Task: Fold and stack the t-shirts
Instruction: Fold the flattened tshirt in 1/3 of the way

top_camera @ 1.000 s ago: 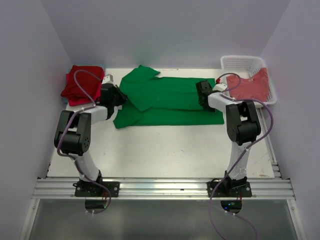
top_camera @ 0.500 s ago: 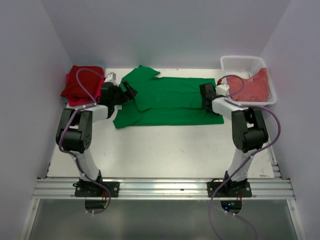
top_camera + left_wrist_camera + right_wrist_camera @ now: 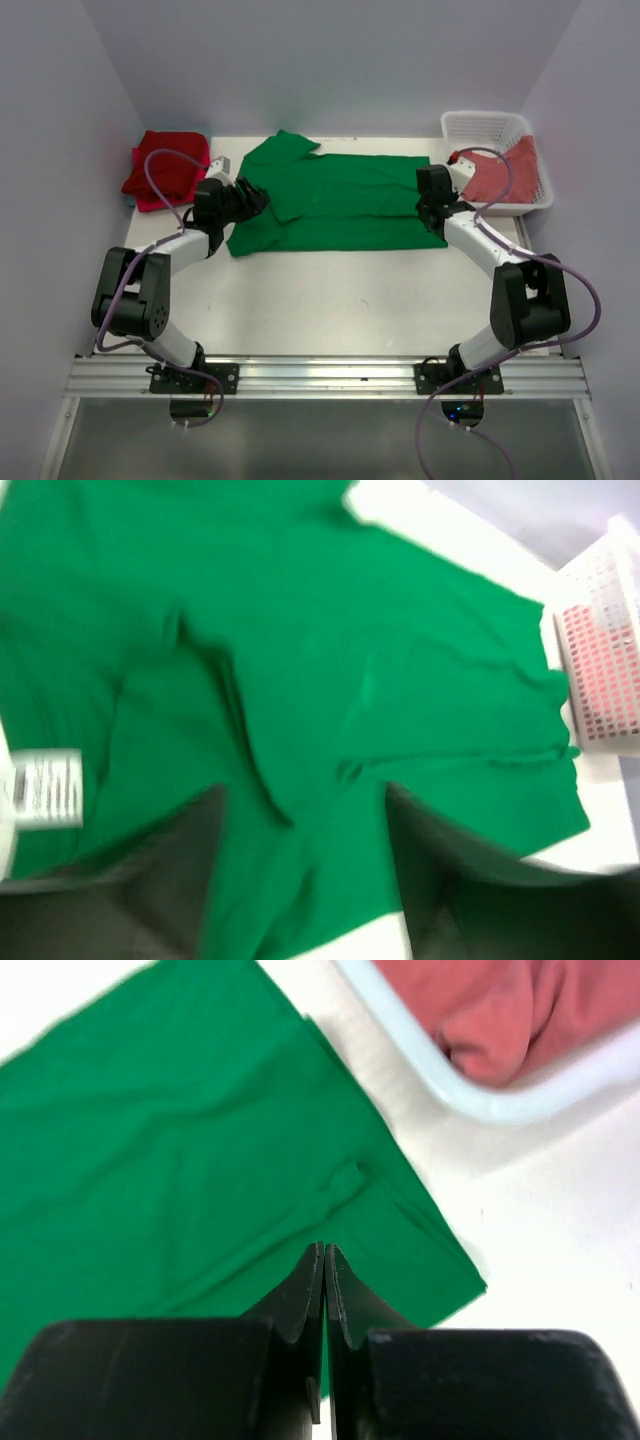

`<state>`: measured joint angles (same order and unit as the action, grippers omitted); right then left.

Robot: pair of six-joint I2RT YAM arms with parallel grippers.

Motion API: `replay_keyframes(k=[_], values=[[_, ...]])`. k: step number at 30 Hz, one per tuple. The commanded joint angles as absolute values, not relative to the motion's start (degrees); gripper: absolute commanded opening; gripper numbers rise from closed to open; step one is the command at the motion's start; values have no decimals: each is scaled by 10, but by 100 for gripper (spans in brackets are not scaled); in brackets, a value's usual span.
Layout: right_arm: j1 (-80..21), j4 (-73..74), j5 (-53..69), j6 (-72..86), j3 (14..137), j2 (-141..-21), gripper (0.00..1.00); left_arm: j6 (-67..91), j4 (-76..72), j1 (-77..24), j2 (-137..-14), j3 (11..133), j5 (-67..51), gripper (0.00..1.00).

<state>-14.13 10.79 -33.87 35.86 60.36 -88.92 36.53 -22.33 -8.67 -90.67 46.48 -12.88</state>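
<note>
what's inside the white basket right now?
A bunched salmon-red t-shirt lies in the white basket, filling its near part; the far part shows bare lattice. Whatever is under the shirt is covered, so I cannot tell if more tees lie beneath.

Right of the green t-shirt (image 3: 330, 680), the white basket (image 3: 600, 670) is cut off at the left wrist view's edge; the shirt's label (image 3: 45, 788) is too blurred to read.

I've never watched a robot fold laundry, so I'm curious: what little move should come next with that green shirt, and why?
Probably the left hand should lower and close on the green t-shirt: its fingers stand open over the cloth, while the right hand is shut over the opposite hem corner.
</note>
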Motion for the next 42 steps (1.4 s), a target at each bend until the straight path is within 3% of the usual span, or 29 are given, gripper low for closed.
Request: replay_keyframes(k=[1,4,7,15,20,29,42], values=[[-142,139,-318,381,571,-892,0,353,-184,-88,-934,433,-148,50],[-142,131,-309,393,545,-899,0,345,-196,-88,-959,422,-149,25],[-142,120,-305,396,540,-914,0,345,-226,-88,-978,413,-150,17],[-142,132,-308,388,565,-1006,0,344,-152,-88,-1013,446,-161,16],[-142,148,-299,396,573,-1021,0,338,-103,-91,-963,412,-124,15],[-144,295,-249,387,565,-952,0,345,83,-95,-896,382,-81,13],[-155,396,-181,364,495,-888,0,320,255,-98,-795,357,-41,22]])
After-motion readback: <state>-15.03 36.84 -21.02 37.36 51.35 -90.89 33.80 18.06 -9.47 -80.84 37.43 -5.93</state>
